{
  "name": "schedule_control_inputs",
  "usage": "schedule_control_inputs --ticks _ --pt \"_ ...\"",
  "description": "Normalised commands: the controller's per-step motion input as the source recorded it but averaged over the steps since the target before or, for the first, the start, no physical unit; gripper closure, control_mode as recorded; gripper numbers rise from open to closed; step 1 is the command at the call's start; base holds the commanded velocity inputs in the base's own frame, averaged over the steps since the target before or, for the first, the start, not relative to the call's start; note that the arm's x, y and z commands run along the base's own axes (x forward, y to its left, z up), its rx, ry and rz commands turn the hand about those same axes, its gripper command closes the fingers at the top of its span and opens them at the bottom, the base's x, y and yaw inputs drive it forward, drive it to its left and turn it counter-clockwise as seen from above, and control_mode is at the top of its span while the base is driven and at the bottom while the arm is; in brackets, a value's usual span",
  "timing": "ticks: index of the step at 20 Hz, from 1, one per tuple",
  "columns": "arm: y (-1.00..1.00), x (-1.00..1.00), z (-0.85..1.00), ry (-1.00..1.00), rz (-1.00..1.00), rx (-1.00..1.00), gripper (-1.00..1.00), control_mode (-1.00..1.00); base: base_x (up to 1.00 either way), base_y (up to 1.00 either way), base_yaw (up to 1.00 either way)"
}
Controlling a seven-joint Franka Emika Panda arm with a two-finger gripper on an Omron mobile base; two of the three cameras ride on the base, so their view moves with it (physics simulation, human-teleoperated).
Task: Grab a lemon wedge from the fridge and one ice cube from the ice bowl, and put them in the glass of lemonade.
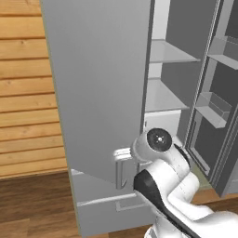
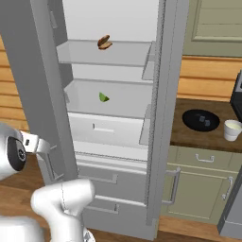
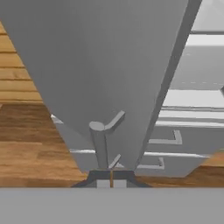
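Tool: the tool [image 3: 111,178] has its two tips close together with a thin gap showing in the hand view; nothing is pinched between them, and it sits just beside the upper end of the door handle [image 3: 99,146].
Fridge: the fridge [image 2: 156,118] stands open, its left door [image 1: 100,88] swung out right in front of the tool and its right door [image 1: 216,93] open on the far side.
Lemon wedge: the lemon wedge [image 2: 103,98] lies on the lower pale shelf inside, beyond the open door and well apart from the tool.
Orange-brown lump: the lump [image 2: 104,42] rests on the shelf above the wedge.
Ice bowl: the black ice bowl [image 2: 201,120] sits on the tabletop [image 2: 186,134] to the right of the fridge, far from the tool; pale cubes show faintly inside it.
Glass of lemonade: the glass [image 2: 232,130] stands just beside the bowl, on its right.
Drawers: two drawers [image 2: 101,186] lie below the shelves, lower than the tool.
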Motion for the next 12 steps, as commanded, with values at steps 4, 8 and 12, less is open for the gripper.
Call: schedule_control_inputs --ticks 4,8,12 --pt "-0.74 -0.20 1.00 -0.01 0.00 0.20 1.00 -1.00 0.00 0.00 0.00" --pt "-0.99 -0.02 0.94 0.00 0.00 0.22 1.00 -1.00 0.00 0.00 0.00" --pt "-0.78 0.24 0.49 0.00 0.00 0.26 1.00 -1.00 0.00 0.00 0.00"
